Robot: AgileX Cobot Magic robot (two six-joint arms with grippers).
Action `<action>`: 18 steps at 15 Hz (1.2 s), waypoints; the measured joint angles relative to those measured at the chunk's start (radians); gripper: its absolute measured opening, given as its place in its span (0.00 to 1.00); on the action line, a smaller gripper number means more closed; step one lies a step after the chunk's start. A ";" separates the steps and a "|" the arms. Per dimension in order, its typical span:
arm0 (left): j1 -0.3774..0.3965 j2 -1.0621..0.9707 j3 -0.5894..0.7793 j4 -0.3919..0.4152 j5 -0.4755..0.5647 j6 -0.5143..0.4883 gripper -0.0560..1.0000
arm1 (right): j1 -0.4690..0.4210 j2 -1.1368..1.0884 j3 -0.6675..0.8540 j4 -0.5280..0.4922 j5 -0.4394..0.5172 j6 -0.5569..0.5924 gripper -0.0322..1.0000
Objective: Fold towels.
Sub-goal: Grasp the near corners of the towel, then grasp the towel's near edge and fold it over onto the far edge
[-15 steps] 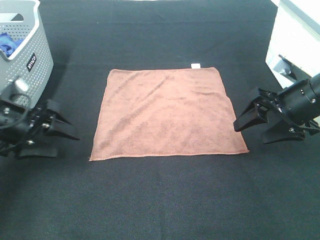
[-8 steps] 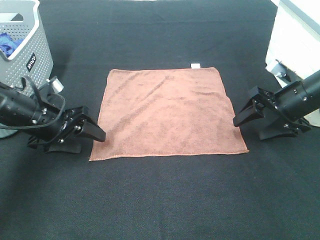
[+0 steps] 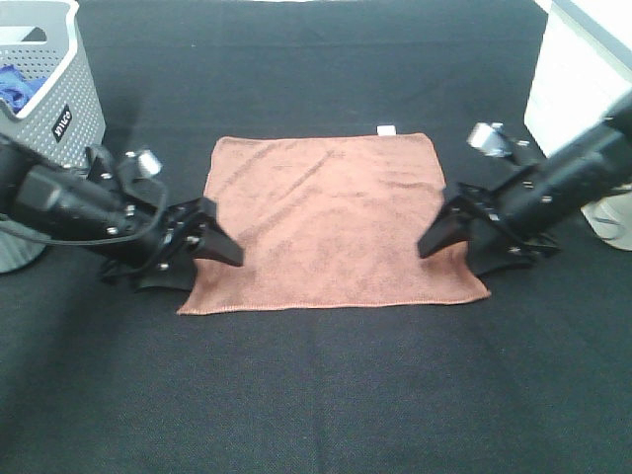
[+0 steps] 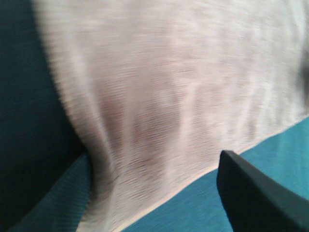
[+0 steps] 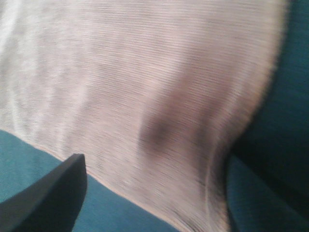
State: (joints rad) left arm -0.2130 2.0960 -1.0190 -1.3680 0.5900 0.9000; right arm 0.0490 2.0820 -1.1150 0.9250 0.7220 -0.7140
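Fingers (image 3: 219,247) parted (all 4) at towel (image 3: 326,212) edges

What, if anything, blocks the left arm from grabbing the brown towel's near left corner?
Probably nothing, so yes: the left arm has its jaws open at the towel's left edge, close to that corner, with no object between them.

The towel (image 3: 326,222) is reddish-brown with a white tag (image 3: 386,129), the table (image 3: 326,395) black, the basket (image 3: 84,94) grey with dot holes.
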 joint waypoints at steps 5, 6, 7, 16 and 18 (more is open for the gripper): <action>-0.012 0.030 -0.011 0.019 -0.036 -0.001 0.16 | 0.017 0.034 -0.028 -0.024 -0.021 0.111 0.33; -0.012 0.030 -0.011 0.019 -0.036 -0.001 0.16 | 0.017 0.034 -0.028 -0.024 -0.021 0.111 0.33; -0.012 0.030 -0.011 0.041 -0.039 -0.003 0.06 | 0.001 0.036 -0.028 -0.066 -0.023 0.156 0.13; -0.017 -0.108 0.036 0.453 0.025 -0.320 0.05 | -0.026 -0.042 0.078 -0.144 0.068 0.196 0.03; -0.017 -0.147 0.092 0.505 0.047 -0.377 0.05 | -0.025 -0.105 0.153 -0.144 0.070 0.197 0.03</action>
State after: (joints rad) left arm -0.2300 1.9490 -0.9270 -0.8630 0.6370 0.5230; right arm 0.0240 1.9770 -0.9620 0.7810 0.7920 -0.5170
